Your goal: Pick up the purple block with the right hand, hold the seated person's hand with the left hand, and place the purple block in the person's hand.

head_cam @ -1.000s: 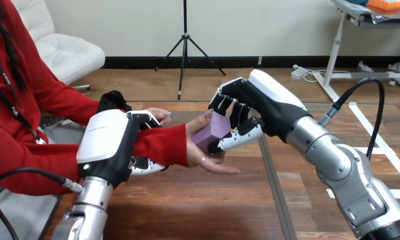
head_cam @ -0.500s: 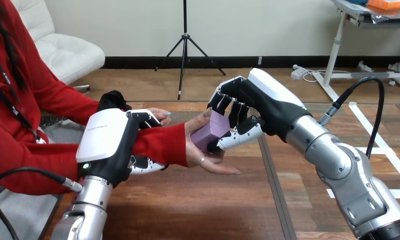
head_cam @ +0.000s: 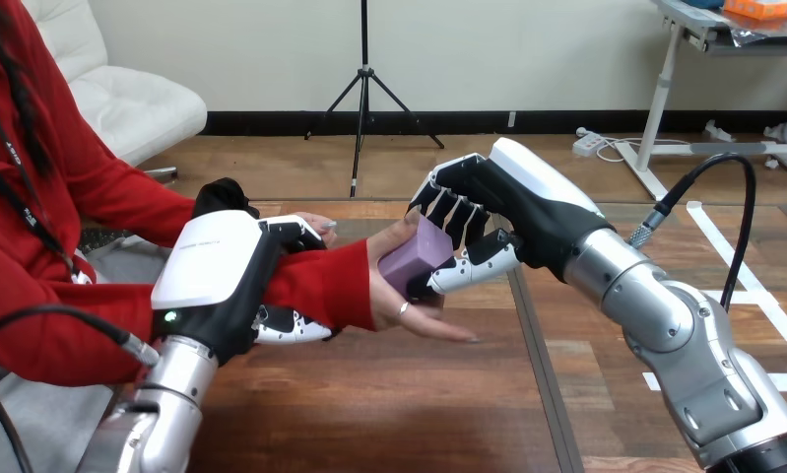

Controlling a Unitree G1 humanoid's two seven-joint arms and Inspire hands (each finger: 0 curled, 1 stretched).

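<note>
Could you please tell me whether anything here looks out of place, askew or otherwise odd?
Nothing spilled or damaged. The purple block sits tilted against the person's hand, pinched by the right robot hand. The left robot hand is curled round the red-sleeved forearm, not the hand itself.

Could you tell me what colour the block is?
The block is purple; head view.

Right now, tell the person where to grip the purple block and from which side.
Grip the purple block by its bare lower-left end, closing in from the left: it lies tilted against the person's hand, whose palm backs that end, while the right hand pinches its right end with fingers and thumb.
</note>
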